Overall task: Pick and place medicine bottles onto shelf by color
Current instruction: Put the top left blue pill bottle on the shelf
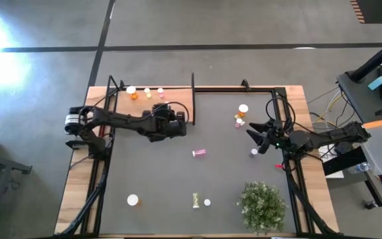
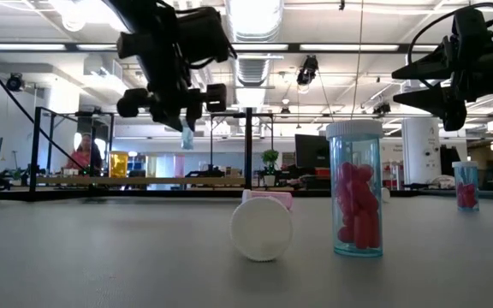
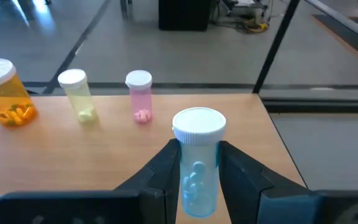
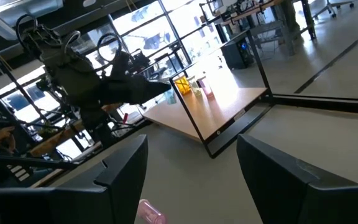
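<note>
On the shelf (image 3: 229,134), three medicine bottles already stand in a row: a larger orange bottle (image 3: 4,92), a yellow-green bottle (image 3: 78,94) just beside it, and a pink bottle (image 3: 140,96) next along. Above the bare wood beside the pink one, the left pincer (image 3: 197,171) is clamped on a blue bottle (image 3: 196,163), held upright with its white cap up; I judge this to be the fourth placement, about to be set down at the end of the row

Much is left. Out on the bench (image 1: 151,172) a pink bottle on its side (image 1: 199,153) lies near the middle, a yellow-green lying bottle (image 1: 195,200) and two white-capped ones (image 1: 132,199) (image 1: 207,202) sit toward the near edge, and a small cluster (image 1: 241,118) with orange in it stands near the right arm. The right pincer (image 1: 257,141) hovers above the bench with its fingers spread and nothing between them, close to another small bottle (image 1: 254,152). By my count roughly a third of the job is done

From overhead the loose bottles are too small to tell body colour where only caps show. The blue bottle's base does not yet touch the shelf. Beside the green plant (image 1: 262,206) nothing more is visible
</note>
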Controlling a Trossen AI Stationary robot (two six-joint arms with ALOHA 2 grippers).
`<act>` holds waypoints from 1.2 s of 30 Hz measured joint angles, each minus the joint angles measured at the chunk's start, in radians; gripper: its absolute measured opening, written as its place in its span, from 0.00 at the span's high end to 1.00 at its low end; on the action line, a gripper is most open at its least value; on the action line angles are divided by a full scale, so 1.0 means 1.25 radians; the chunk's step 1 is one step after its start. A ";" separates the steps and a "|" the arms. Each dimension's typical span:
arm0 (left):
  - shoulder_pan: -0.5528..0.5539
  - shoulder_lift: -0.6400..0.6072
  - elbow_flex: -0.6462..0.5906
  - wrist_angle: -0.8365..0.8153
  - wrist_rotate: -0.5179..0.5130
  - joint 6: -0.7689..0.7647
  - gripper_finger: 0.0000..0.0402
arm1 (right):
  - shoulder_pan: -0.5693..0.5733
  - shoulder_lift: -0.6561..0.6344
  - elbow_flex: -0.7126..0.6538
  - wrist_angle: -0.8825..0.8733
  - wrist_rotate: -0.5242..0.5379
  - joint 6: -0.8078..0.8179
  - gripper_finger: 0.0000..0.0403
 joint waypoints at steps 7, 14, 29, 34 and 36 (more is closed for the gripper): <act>0.029 0.030 0.000 0.048 -0.020 0.022 0.81 | 0.000 0.000 0.000 0.000 0.000 0.000 0.41; 0.054 0.092 0.000 0.114 -0.104 0.020 0.81 | 0.000 0.000 0.000 0.000 0.000 0.000 0.41; 0.071 0.179 0.002 0.282 -0.152 0.110 0.81 | 0.000 0.000 0.000 0.000 0.000 0.000 0.41; 0.071 0.202 0.001 0.290 -0.147 0.124 0.81 | 0.000 0.000 0.000 0.001 0.000 0.000 0.41; 0.071 0.208 0.002 0.290 -0.147 0.124 0.81 | 0.000 0.000 0.000 0.000 0.000 0.000 0.41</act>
